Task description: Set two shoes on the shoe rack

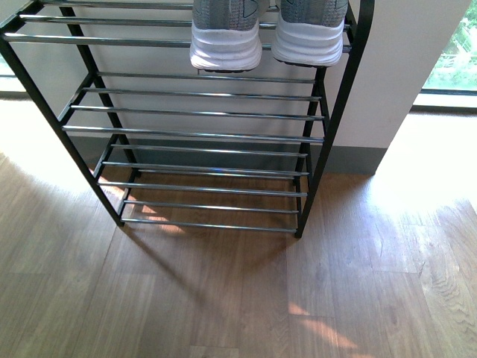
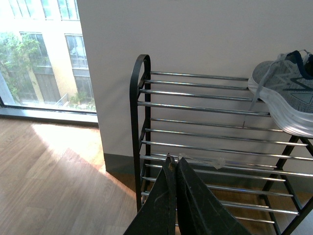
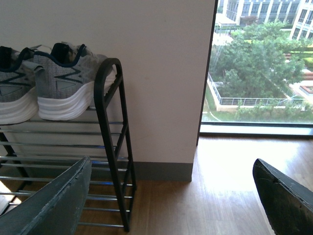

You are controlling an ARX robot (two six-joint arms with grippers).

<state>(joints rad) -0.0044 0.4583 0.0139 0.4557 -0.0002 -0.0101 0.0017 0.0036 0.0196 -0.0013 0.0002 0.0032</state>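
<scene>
Two grey knit sneakers with white soles stand side by side at the right end of the shoe rack's [image 1: 194, 134] upper shelf, heels toward me: one [image 1: 226, 33] and the other [image 1: 310, 30]. The right wrist view shows both, the nearer sneaker [image 3: 66, 81] by the rack's black end frame [image 3: 115, 142] and the second [image 3: 12, 90] beside it. One sneaker [image 2: 288, 95] shows in the left wrist view on the rack [image 2: 195, 132]. My left gripper [image 2: 173, 159] is shut and empty, facing the rack's left end. My right gripper [image 3: 171, 196] is open with nothing between its fingers. Neither arm shows in the front view.
The rack stands against a pale wall [image 1: 402, 67] with a grey skirting. Its middle shelf [image 1: 201, 112] and bottom shelf [image 1: 209, 194] carry nothing. Wooden floor [image 1: 223, 298] lies in front. Floor-to-ceiling windows sit at the left [image 2: 39, 58] and right [image 3: 259, 63] of the wall.
</scene>
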